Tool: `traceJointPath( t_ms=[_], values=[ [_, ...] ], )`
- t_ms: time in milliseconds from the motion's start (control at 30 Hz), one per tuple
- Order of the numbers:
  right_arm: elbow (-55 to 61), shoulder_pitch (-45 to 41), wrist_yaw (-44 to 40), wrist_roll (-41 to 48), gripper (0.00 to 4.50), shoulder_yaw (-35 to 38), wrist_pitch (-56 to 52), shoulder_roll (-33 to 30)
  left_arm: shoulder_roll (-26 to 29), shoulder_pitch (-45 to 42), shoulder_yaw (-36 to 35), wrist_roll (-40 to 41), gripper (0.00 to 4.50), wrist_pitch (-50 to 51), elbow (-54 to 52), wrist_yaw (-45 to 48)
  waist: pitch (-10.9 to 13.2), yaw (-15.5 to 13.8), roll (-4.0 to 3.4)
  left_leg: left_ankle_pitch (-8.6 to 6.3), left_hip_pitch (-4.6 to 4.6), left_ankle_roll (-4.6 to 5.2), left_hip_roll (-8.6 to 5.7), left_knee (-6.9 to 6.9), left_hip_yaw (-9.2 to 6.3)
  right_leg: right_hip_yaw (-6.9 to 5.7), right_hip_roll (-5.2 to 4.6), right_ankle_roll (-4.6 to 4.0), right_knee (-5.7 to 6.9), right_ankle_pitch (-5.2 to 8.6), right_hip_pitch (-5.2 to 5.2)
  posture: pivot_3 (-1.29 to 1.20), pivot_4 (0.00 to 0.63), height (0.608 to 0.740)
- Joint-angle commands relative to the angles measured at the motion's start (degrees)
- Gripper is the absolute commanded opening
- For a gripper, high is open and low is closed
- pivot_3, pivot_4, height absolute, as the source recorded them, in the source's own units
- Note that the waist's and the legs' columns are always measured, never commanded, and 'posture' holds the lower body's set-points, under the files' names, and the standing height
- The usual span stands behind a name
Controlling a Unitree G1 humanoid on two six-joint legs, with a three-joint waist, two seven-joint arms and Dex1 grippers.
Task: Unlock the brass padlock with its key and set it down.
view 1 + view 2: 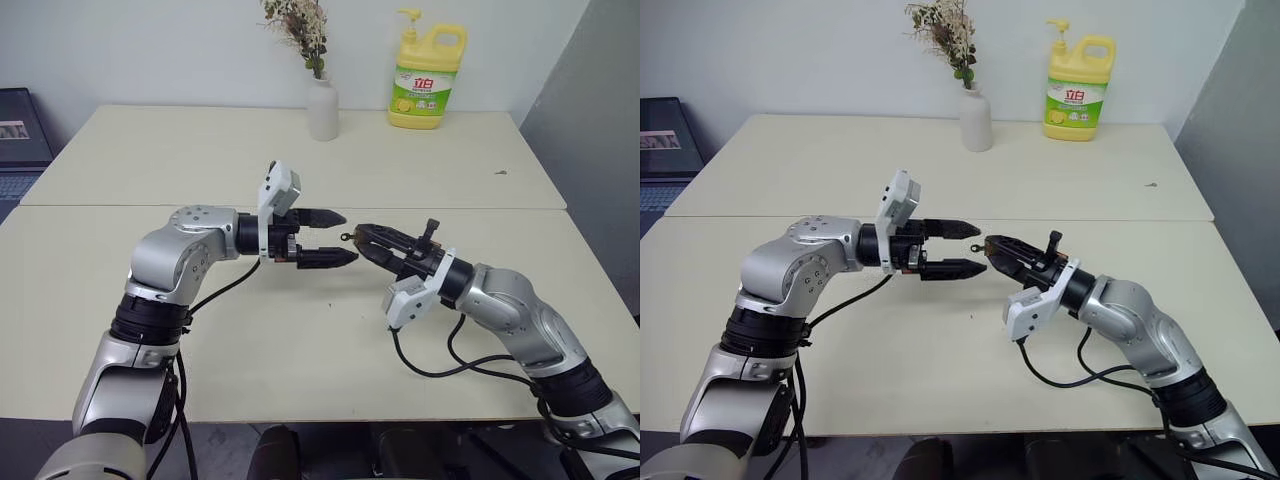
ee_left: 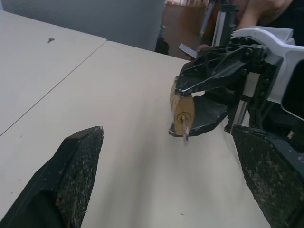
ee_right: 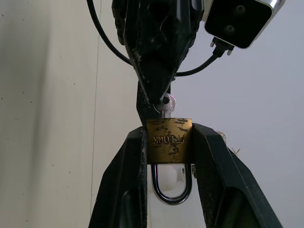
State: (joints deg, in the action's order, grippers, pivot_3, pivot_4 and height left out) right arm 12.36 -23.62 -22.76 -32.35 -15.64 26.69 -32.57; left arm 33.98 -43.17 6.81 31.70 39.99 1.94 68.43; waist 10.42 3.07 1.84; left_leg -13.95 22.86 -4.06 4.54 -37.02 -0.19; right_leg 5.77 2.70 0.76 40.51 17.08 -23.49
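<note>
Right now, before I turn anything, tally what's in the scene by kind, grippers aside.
Padlock: 1
Key: 1
Vase with dried flowers: 1
Yellow soap jug: 1
Laptop: 1
Tables: 2
Total: 7

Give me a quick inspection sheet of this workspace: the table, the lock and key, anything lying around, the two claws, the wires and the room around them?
Surface: two pale tables pushed together, a seam between them.
Job's things: brass padlock clamped between the right gripper's fingers, held above the table, shackle closed; key sticking out of its keyhole.
Clutter: white vase of dried flowers and a yellow detergent bottle on the far table; a small dark speck near its right edge.
Grippers: left gripper open, its fingers on either side of the key's end; right gripper shut on the padlock.
Cables: black cable looping under the right arm; another under the left.
Surroundings: white wall; dark item at far left.
</note>
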Motion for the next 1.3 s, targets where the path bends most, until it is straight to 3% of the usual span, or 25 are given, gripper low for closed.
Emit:
traceJointPath(
  t_ms=[33,400,533,900,1300],
  values=[
    [1.68,-0.59,-0.23,1.02,0.93,0.89,0.15,0.22,0.74,-1.37,-1.9,0.9,4.5,-0.49,0.17,1.34,0.0,-0.01,0.0,0.0,0.0,0.0,0.0,0.0,0.0,0.0,0.0,0.0,0.01,0.0,0.0,0.0,0.15,0.74],
    [1.46,-0.52,-1.19,1.4,0.93,1.24,-0.12,0.03,0.01,-2.43,-1.94,0.48,4.5,-1.08,1.82,1.69,0.0,-0.04,0.0,0.0,0.0,0.0,0.0,-0.02,-0.02,-0.01,0.0,0.0,0.03,0.0,0.0,0.0,0.15,0.74],
    [1.47,-0.56,-1.43,1.57,0.93,1.1,-0.24,0.17,-0.06,-2.51,-1.78,0.78,3.61,-0.7,1.73,2.14,0.0,-0.04,0.0,0.0,0.0,0.0,0.0,-0.02,-0.02,0.0,0.0,0.0,0.04,0.0,0.0,0.0,0.15,0.74],
    [1.4,-0.87,-2.0,1.93,0.93,0.91,-0.11,0.54,-0.45,-2.33,-1.12,0.77,0.05,0.06,1.03,3.33,0.0,-0.03,0.0,0.0,0.0,0.0,-0.01,-0.03,-0.02,-0.01,0.0,0.0,0.07,0.0,0.0,0.0,0.15,0.74],
    [0.84,-1.44,-1.92,2.69,0.93,1.05,-0.21,0.78,-0.58,-1.75,-0.87,-0.14,0.0,-2.8,0.74,4.88,0.0,-0.03,0.0,0.0,-0.01,0.0,-0.01,-0.03,-0.03,-0.01,0.0,0.0,0.1,0.0,0.0,0.0,0.15,0.74]
  ],
)
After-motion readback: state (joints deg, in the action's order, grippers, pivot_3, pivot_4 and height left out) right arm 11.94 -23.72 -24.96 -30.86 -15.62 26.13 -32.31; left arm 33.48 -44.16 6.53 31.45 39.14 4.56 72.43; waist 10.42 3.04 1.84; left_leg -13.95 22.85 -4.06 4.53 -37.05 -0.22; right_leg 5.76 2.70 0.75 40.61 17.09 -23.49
